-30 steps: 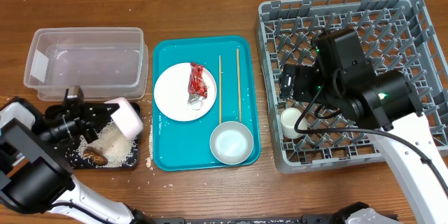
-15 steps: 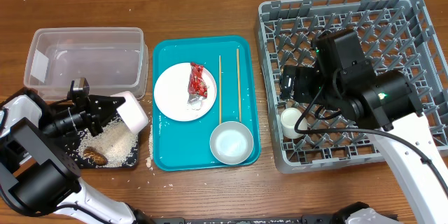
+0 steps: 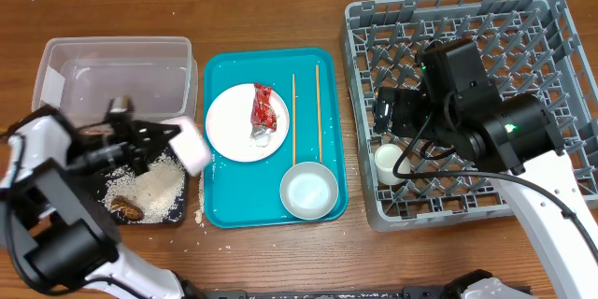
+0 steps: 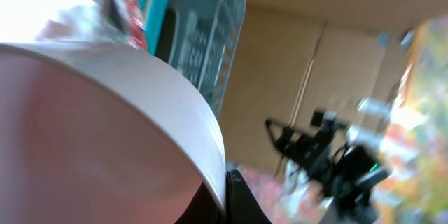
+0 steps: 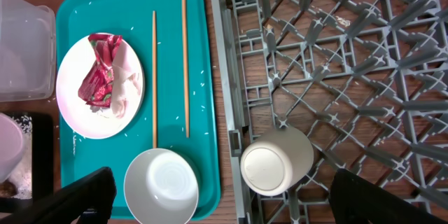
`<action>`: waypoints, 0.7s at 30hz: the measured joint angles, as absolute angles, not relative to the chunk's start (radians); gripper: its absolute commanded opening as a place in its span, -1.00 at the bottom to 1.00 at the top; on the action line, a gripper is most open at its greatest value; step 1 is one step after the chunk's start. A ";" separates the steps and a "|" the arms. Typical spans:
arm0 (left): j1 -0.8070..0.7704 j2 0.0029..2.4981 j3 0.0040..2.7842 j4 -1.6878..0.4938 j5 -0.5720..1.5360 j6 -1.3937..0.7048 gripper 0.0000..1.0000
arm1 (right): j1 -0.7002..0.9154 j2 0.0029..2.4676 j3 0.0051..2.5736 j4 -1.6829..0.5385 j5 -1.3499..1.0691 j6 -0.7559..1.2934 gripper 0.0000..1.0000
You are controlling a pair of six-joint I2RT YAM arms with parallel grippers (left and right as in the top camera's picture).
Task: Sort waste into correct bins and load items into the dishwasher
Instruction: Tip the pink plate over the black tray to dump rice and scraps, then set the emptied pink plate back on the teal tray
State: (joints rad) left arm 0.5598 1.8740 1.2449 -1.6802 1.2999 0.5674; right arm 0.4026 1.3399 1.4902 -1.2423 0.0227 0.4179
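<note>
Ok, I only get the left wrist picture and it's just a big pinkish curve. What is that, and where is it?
Observer: That's the small pink bowl. Your left end effector grips it, tilted, above the right end of the black tray.
Operator: Is there rice in that tray?
Observer: Yes, a heap of white rice lies on it, with a brown scrap next to the heap.
Operator: And what's in the grey rack?
Observer: In the grey rack I can see one small white cup, near its left edge.
</note>
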 measured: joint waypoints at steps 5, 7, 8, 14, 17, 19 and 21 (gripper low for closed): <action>0.383 1.747 1.246 -1.603 1.254 0.533 -0.92 | 0.403 1.340 1.490 -1.245 0.022 0.418 1.00; 0.309 1.689 1.247 -1.501 1.177 0.428 -0.92 | 0.403 1.340 1.490 -1.248 0.022 0.418 1.00; 0.276 1.662 1.248 -1.448 1.123 0.363 -0.92 | 0.403 1.340 1.490 -1.249 0.023 0.418 1.00; 0.018 1.491 1.248 -1.331 0.617 -0.084 -0.92 | 0.403 1.340 1.490 -1.250 0.023 0.418 1.00; -0.121 1.446 1.248 -1.319 0.411 -0.253 -0.90 | 0.403 1.340 1.490 -1.249 0.023 0.419 1.00; -0.225 1.442 1.242 -1.280 0.269 -0.373 -0.89 | 0.403 1.340 1.490 -1.249 0.023 0.418 1.00; -0.298 1.443 1.217 -1.234 0.179 -0.454 -0.85 | 0.403 1.340 1.490 -1.249 0.023 0.418 1.00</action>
